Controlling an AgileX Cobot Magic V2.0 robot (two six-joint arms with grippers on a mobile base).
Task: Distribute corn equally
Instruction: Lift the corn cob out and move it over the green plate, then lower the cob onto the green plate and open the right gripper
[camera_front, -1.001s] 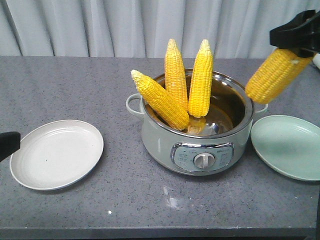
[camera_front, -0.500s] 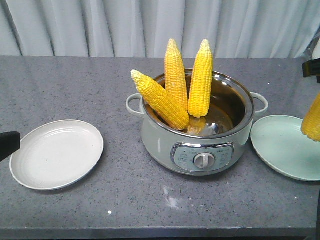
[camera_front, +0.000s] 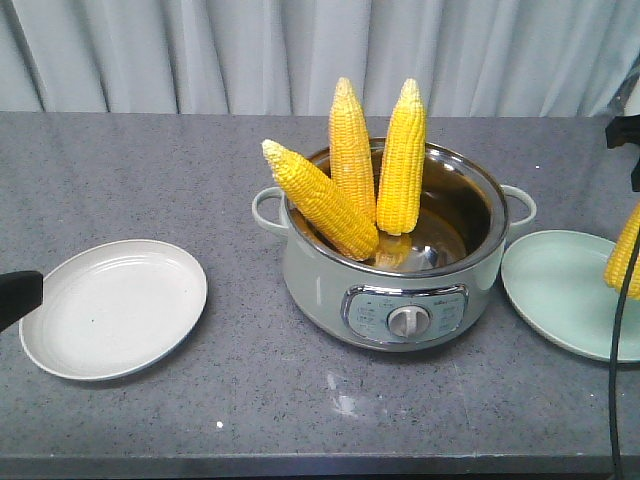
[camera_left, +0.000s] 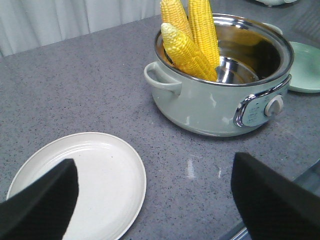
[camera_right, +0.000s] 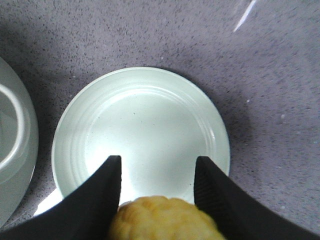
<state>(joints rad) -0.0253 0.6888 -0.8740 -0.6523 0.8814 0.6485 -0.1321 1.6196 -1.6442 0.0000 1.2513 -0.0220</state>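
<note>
Three yellow corn cobs (camera_front: 360, 170) (camera_left: 192, 37) stand upright in the grey-green pot (camera_front: 395, 275) (camera_left: 215, 107), leaning on its left rim. A fourth cob (camera_front: 624, 252) (camera_right: 162, 220) hangs point-down over the pale green plate (camera_front: 565, 290) (camera_right: 142, 130) at the right edge of the front view. My right gripper (camera_right: 157, 172) is shut on that cob, its fingers (camera_right: 102, 192) on both sides of it. My left gripper (camera_left: 155, 195) stands open above the table by the white plate (camera_front: 115, 305) (camera_left: 95, 185); only a dark tip (camera_front: 18, 295) shows in the front view.
The pot has side handles (camera_front: 266, 210) and a front control knob (camera_front: 405, 321). A black cable (camera_front: 622, 330) hangs down at the right edge. Grey curtains run behind the speckled table (camera_front: 150, 170); its front edge is close below the plates.
The right gripper carried its cob from beside the pot's right rim rightward and down over the green plate, turning the cob nearly upright. The left arm has stayed put.
</note>
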